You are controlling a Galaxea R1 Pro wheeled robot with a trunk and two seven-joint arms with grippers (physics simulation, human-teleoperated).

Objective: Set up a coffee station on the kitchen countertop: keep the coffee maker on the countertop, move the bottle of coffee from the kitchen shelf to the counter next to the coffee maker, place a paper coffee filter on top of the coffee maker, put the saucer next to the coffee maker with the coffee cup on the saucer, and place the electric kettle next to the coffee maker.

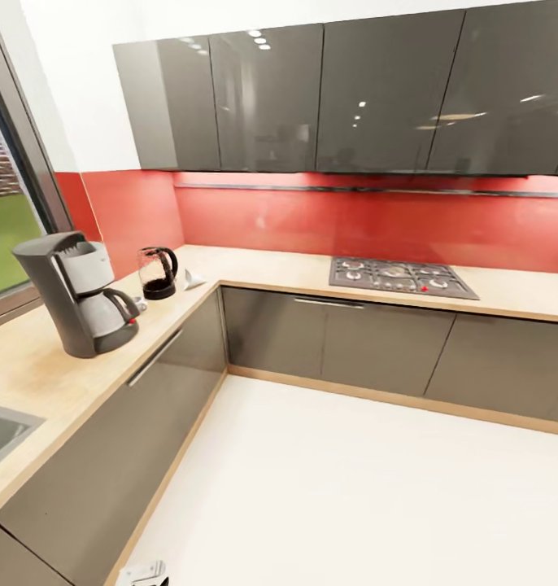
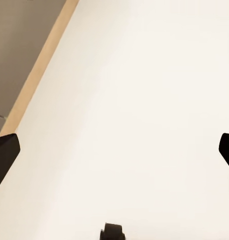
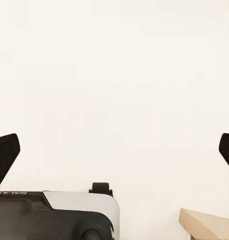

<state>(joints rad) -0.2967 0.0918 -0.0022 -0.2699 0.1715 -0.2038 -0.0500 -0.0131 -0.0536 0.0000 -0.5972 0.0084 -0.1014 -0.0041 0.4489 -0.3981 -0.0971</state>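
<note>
The grey coffee maker (image 1: 80,293) stands on the light wood countertop (image 1: 35,366) at the left. Behind it, toward the corner, is the glass electric kettle (image 1: 158,273) on its black base, and a white paper coffee filter (image 1: 191,281) lies just right of the kettle. A small white object (image 1: 139,303) peeks out beside the coffee maker's carafe; I cannot tell what it is. My left gripper (image 2: 114,150) hangs open over the white floor, its dark fingertips (image 2: 4,155) wide apart. My right gripper (image 3: 114,150) is also open above the floor, nothing between its fingers (image 3: 4,155).
The L-shaped counter carries a gas hob (image 1: 401,278) at the back right and a sink (image 1: 2,431) at the near left. Grey base cabinets (image 1: 336,334) line the floor, and glossy wall cabinets (image 1: 311,89) hang above. My own base (image 3: 54,215) sits below the right gripper.
</note>
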